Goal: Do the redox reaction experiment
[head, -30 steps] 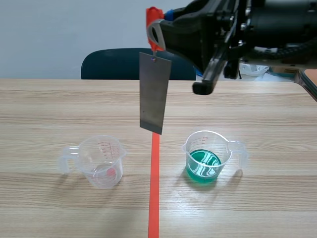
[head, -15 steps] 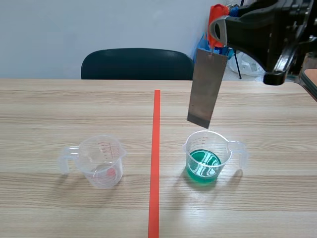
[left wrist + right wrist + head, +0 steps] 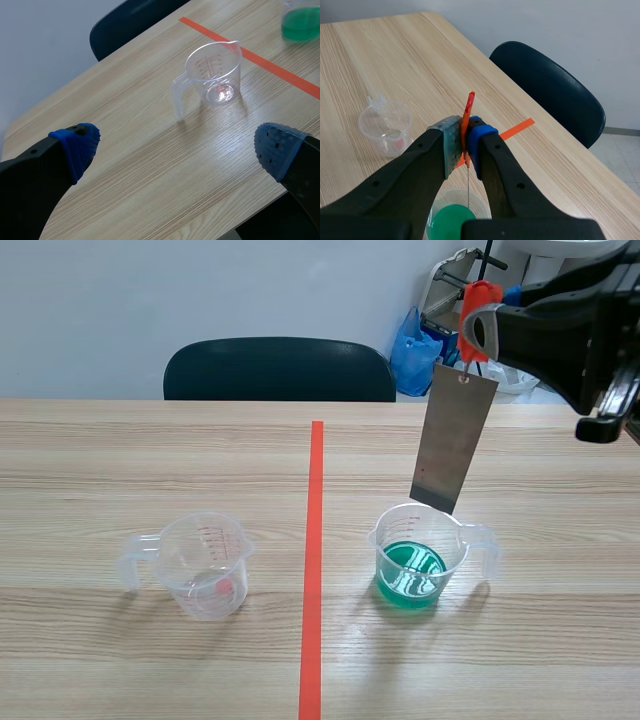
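Observation:
A grey metal sheet [image 3: 455, 438] hangs from a red clip [image 3: 478, 302] held in my right gripper [image 3: 485, 325], raised at the right. The sheet's lower edge hovers just above the rim of a clear beaker with green liquid [image 3: 412, 573]. In the right wrist view the right gripper [image 3: 463, 145] is shut on the red clip [image 3: 468, 107], with the green-liquid beaker [image 3: 451, 220] below and the clear beaker [image 3: 387, 125] farther off. A nearly empty clear beaker [image 3: 203, 565] stands left of the tape line. My left gripper [image 3: 175, 145] is open, with the empty beaker [image 3: 214, 75] ahead of it.
An orange-red tape line [image 3: 314, 560] runs down the middle of the wooden table. A dark chair [image 3: 278, 370] stands behind the far edge. A blue bag [image 3: 412, 352] and a metal frame sit on the floor at the back right.
My right arm has carried the hanging metal sheet from above the tape line rightward, and now it is over the green-liquid beaker. Both beakers have stayed put.

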Controlling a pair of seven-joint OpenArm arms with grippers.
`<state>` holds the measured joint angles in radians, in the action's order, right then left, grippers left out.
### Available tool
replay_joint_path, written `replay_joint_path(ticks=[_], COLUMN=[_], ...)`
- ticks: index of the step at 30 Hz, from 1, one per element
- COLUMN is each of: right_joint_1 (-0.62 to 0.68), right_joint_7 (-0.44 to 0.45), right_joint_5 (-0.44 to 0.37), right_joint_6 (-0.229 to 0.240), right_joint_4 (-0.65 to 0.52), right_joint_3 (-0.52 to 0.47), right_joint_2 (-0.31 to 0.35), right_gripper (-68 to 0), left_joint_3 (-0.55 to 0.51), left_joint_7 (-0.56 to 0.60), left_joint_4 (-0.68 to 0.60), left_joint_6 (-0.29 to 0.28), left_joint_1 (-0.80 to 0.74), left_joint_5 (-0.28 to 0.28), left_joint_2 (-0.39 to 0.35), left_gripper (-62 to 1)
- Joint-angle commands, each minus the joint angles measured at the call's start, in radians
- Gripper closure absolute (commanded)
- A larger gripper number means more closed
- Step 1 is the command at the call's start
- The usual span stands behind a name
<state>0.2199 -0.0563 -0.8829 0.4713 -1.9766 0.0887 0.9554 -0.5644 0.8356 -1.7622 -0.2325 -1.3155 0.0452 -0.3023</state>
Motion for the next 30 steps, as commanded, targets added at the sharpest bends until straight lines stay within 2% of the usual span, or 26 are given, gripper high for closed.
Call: replay_joint_path(ticks=[1, 30], right_joint_1=[-0.011, -0.001], right_joint_7=[0.019, 0.019], right_joint_5=[-0.011, -0.003], right_joint_6=[-0.003, -0.003], right_joint_4=[-0.013, -0.013], right_joint_3=[-0.011, -0.011], right_joint_2=[0.006, 0.006], right_gripper=[-0.6, -0.6], left_joint_3=[0.003, 0.003], left_joint_7=[0.013, 0.013], left_joint_4=[-0.010, -0.010], left_joint_6=[0.001, 0.001], left_joint_1=[-0.001, -0.001], left_joint_5=[-0.011, -0.011], left_joint_2=[0.003, 0.003], left_gripper=[-62.3, -62.3])
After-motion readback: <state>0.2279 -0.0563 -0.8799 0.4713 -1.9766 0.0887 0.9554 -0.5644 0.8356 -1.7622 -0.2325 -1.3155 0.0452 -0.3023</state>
